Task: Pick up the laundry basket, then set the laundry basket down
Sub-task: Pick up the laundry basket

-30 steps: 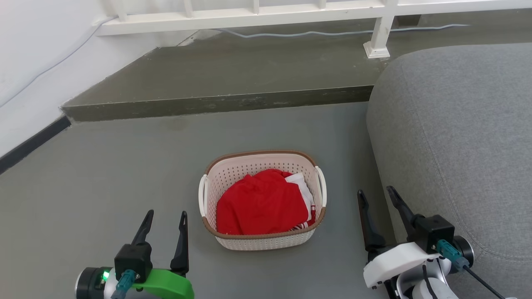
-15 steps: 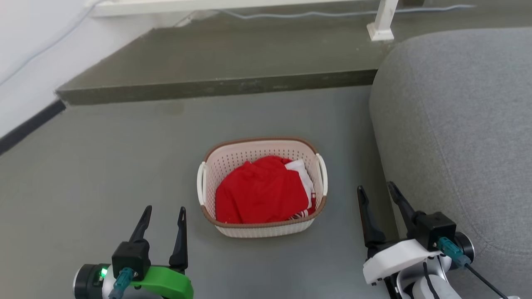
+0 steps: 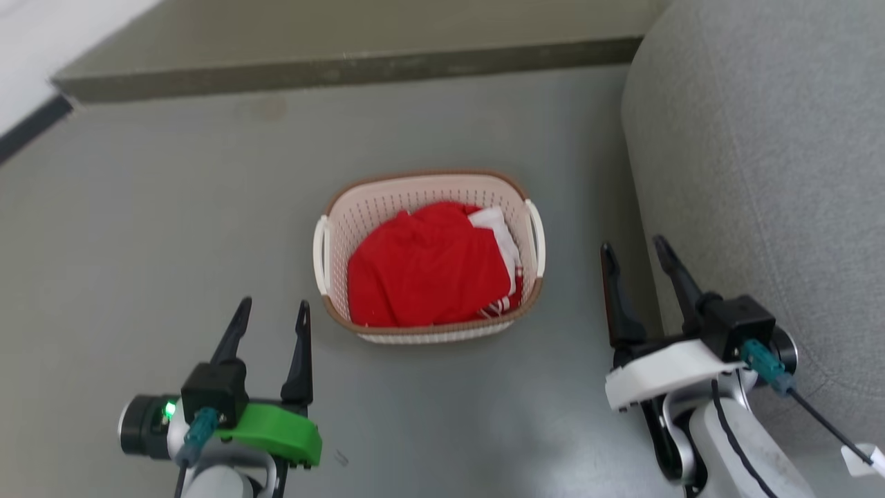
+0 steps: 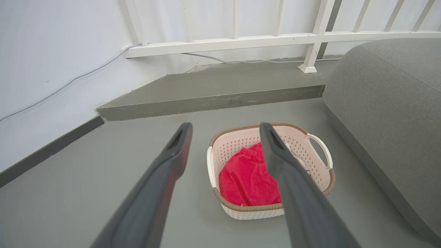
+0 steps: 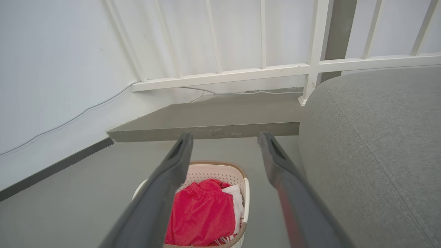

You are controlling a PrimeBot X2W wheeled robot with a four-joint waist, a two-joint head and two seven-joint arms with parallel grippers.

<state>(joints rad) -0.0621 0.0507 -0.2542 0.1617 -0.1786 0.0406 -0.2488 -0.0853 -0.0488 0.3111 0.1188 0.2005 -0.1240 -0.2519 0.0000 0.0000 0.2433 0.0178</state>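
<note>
Left hand (image 3: 273, 304) and right hand (image 3: 633, 243) hang open and empty, flanking the laundry basket (image 3: 429, 173) (red clothes (image 3: 429, 270) inside) that sits on the floor (image 3: 173, 207) near the sofa (image 3: 760, 173), probably so each can take a side handle.

We list the laundry basket (image 3: 425, 195) as matt perforated plastic with a brown woven-look rim; the red garment (image 3: 429, 266) in it is soft cloth. We note the sofa (image 3: 760, 159) in coarse grey fabric, the floor (image 3: 173, 207) smooth, faintly glossy.
</note>
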